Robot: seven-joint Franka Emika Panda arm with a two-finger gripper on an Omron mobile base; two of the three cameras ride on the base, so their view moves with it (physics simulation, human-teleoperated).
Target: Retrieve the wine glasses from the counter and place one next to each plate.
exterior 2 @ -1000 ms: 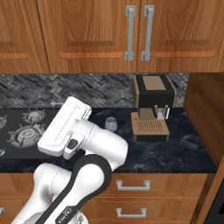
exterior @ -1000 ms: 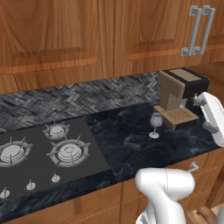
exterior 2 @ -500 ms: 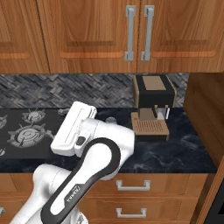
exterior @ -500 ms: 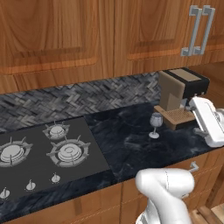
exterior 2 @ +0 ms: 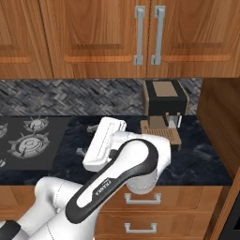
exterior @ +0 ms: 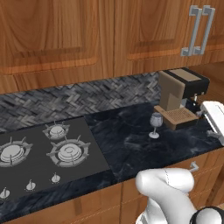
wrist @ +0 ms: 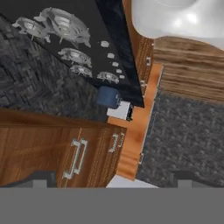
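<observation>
Wine glass (exterior: 155, 124) step: the first fetch, as I judge it; the glass stands untouched and nothing has been lifted.
Left, hob: the dark gas hob (exterior: 52, 151) is set into the left part of the worktop (exterior: 131, 148), well apart from the glass.
Middle, glass position: upright on its round foot on the black worktop, stem vertical. It is just left of the coffee machine's drip tray and apart from it.
Right of the glass: the brown and black coffee machine (exterior: 179, 94) stands against the back wall, its tray reaching forward beside the glass.
Far right, hand: in the left base view the white hand body is at the right edge, nearer the front of the worktop than the machine.
Hand state: the hand (wrist: 113, 182) is spread as wide as it goes, fingertips (wrist: 37, 180) far apart, with nothing between them.
Key relation: from the hand, the glass lies to the left and further back toward the wall. Seen from the right base camera, the hand sits in front of the spot where the glass stands.
Long axis: vertical, so a sideways approach at bowl or stem height looks right.
Risk: the drip tray is close on the glass's right and leaves little room for a finger there.
</observation>
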